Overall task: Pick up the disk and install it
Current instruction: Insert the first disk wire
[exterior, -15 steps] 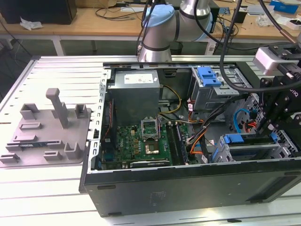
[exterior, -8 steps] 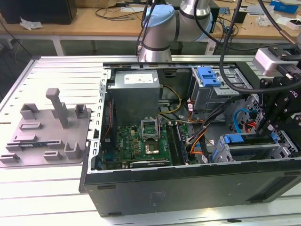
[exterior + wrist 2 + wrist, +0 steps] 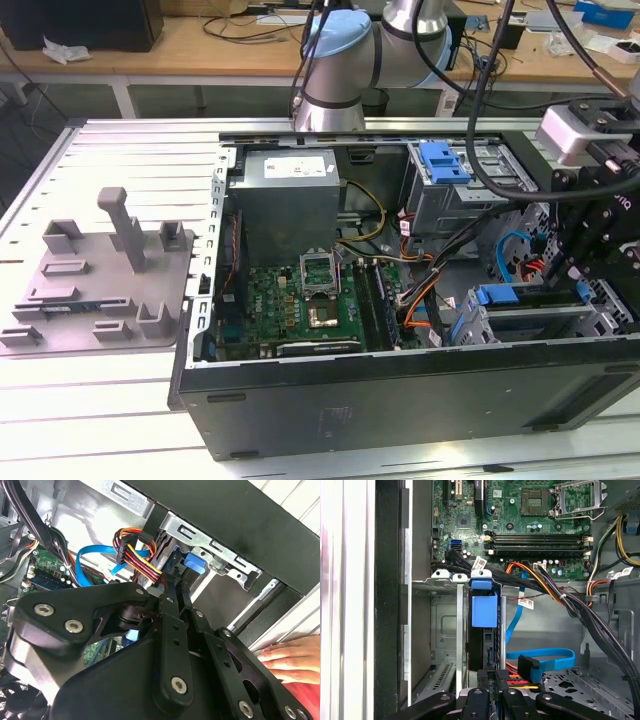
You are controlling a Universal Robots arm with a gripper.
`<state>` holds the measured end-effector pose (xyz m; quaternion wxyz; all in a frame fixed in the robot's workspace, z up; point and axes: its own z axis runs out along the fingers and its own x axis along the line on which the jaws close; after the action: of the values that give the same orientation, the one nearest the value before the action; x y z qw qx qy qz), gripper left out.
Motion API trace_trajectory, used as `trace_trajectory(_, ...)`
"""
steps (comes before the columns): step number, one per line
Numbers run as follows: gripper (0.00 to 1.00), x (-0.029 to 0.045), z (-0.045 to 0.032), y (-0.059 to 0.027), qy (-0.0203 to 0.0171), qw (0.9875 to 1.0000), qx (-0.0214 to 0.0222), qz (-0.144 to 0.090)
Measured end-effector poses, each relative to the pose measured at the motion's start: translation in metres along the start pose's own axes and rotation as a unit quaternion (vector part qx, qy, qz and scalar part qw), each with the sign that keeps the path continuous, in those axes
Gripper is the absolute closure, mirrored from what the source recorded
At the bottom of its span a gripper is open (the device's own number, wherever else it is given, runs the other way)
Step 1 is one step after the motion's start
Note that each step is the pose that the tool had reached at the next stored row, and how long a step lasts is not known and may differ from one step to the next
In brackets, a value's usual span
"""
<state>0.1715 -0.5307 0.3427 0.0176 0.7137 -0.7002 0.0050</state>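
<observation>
- One gripper point(image 3: 492, 692), black metal with bolted links, sits at the open end of the drive cage. That is toward three o'clock of the computer case point(image 3: 400, 400) in the exterior view. Whether it is clenched on the disk or released, I cannot tell.
- Just ahead of it, the disk point(image 3: 484, 611) stands edge-on in a slot of the cage point(image 3: 445, 630). Its carrier is smooth, boxy, bright blue plastic, with a slim dark body behind. I cannot tell whether it is fully seated.
- The cage is thin, bare, stamped sheet steel with sharp folded edges. A slightly tilted carrier could bind on these and jam.
- Beside the slot runs a glossy flat blue ribbon cable point(image 3: 545, 655). A soft round bundle of orange, red, yellow and black wires point(image 3: 540, 582) lies near it. Either could be pinched or dragged by the gripper's links, pulling a plug loose.
- A person's hand point(image 3: 292, 657) rests just outside the case wall near the cage. A sideways swing of the arm could strike it.
- At nine o'clock from the cage in the exterior view lies the green circuit board point(image 3: 300, 300), studded with small parts. A dropped disk could damage it.
</observation>
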Motion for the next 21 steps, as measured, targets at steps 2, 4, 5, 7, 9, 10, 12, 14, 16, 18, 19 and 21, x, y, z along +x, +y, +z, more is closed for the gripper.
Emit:
trace_trajectory(2, 0.84, 0.0, 0.0003, 0.0, 0.0, 1.0, 0.0, 0.0)
trace_trajectory(4, 0.84, 0.0, 0.0003, 0.0, 0.0, 1.0, 0.0, 0.0)
trace_trajectory(5, 0.84, 0.0, 0.0004, 0.0, -0.0001, 1.0, 0.0, 0.001)
trace_trajectory(7, 0.84, 0.0, 0.0004, 0.0, -0.0001, 1.0, -0.0001, 0.003)
trace_trajectory(9, 0.84, 0.0, 0.0003, 0.0, -0.0003, 1.0, -0.0001, 0.003)
trace_trajectory(10, 0.84, 0.0, -0.0007, 0.0, -0.0004, 1.0, -0.0001, 0.004)
trace_trajectory(12, 0.84, 0.0001, -0.0038, 0.0, -0.0003, 1.0, -0.0002, 0.005)
trace_trajectory(14, 0.84, 0.0001, -0.004, 0.0, -0.0003, 1.0, -0.0002, 0.007)
trace_trajectory(16, 0.84, 0.0001, -0.004, 0.0001, -0.0003, 1.0, -0.0003, 0.009)
trace_trajectory(18, 0.84, 0.0001, -0.004, 0.0001, -0.0003, 0.9999, -0.0003, 0.01)
trace_trajectory(19, 0.84, 0.0, -0.0041, 0.0001, -0.0002, 0.9999, -0.0003, 0.011)
trace_trajectory(21, 0.84, -0.0002, -0.004, 0.0001, -0.0003, 0.9999, -0.0004, 0.013)
